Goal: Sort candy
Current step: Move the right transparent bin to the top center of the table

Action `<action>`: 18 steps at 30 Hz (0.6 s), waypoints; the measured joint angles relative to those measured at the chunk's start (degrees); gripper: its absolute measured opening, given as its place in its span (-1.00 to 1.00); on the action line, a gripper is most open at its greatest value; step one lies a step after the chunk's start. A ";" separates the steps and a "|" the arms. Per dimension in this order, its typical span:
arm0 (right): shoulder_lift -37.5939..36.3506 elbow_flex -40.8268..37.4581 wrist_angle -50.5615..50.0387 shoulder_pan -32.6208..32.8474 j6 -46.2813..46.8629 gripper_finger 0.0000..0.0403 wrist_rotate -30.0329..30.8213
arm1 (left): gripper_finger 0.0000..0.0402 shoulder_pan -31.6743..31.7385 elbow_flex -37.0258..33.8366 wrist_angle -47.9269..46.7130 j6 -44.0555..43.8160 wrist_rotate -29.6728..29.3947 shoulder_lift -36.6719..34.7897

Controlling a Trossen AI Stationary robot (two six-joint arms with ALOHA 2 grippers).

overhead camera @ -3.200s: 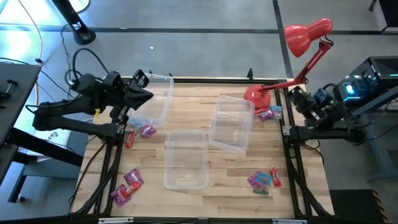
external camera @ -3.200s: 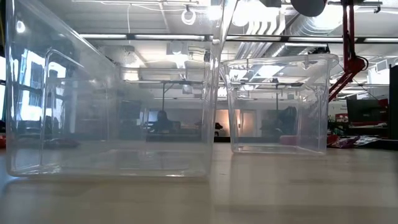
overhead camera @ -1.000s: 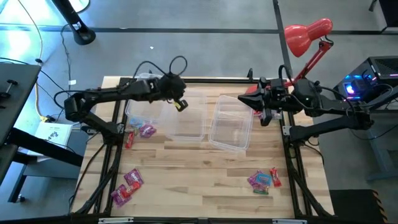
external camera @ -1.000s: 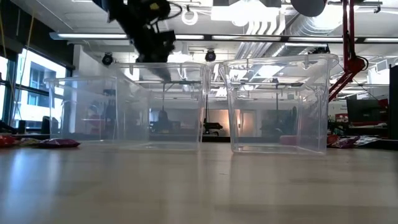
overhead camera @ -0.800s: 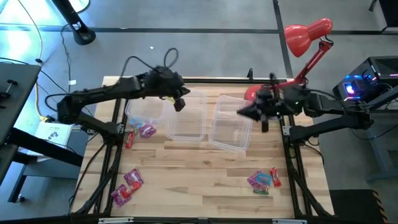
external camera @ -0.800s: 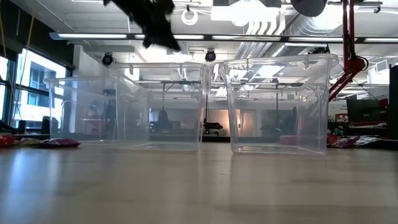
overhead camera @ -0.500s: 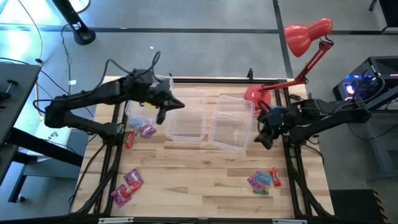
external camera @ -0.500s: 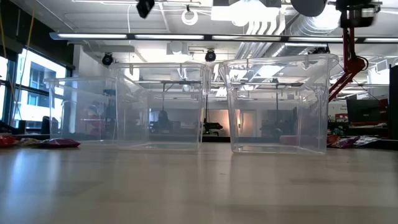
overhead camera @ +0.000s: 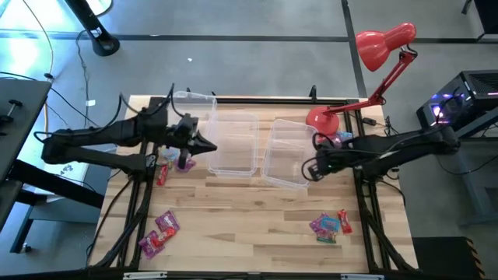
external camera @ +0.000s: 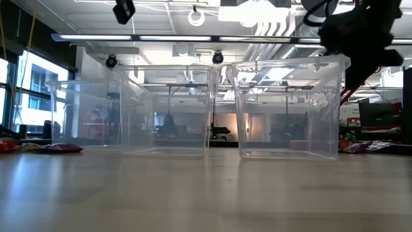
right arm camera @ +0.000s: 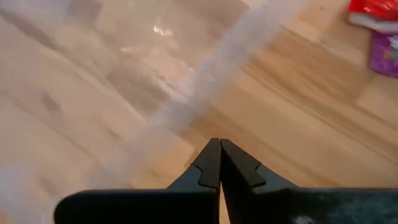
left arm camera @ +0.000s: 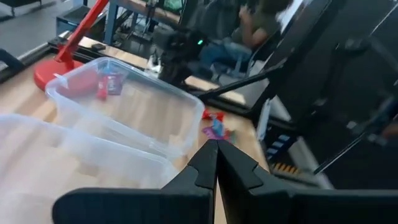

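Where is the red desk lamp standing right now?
In the high view, the red desk lamp stands at the table's far right corner, its round base just behind the rightmost clear bin and beside a few candies.

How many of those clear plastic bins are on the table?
3, in a row across the back of the table: a left bin partly under the left arm, a middle bin, and a right bin beside the red lamp's base.

Wooden table (overhead camera: pixel 257 225) — three clear bins (overhead camera: pixel 231 144), scattered candy (overhead camera: pixel 330 225), red lamp base (overhead camera: pixel 320 120) (far edge).
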 joint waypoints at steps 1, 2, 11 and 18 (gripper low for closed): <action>0.58 -0.37 1.92 -0.77 -0.45 -1.00 0.19 | -1.00 -0.25 -1.39 1.17 -1.34 -0.39 -1.08; 1.23 -0.58 3.66 -1.39 -1.06 -1.00 0.44 | -1.00 -0.56 -2.56 2.03 -2.44 -1.08 -2.14; 7.87 -0.52 15.81 -9.78 -8.96 -1.00 2.49 | -1.00 -2.87 -5.99 -6.14 -4.08 -10.45 -8.68; 13.01 -0.50 26.41 -16.33 -16.68 -1.00 3.65 | -1.00 -2.88 -6.01 -20.86 -4.09 -12.68 -8.38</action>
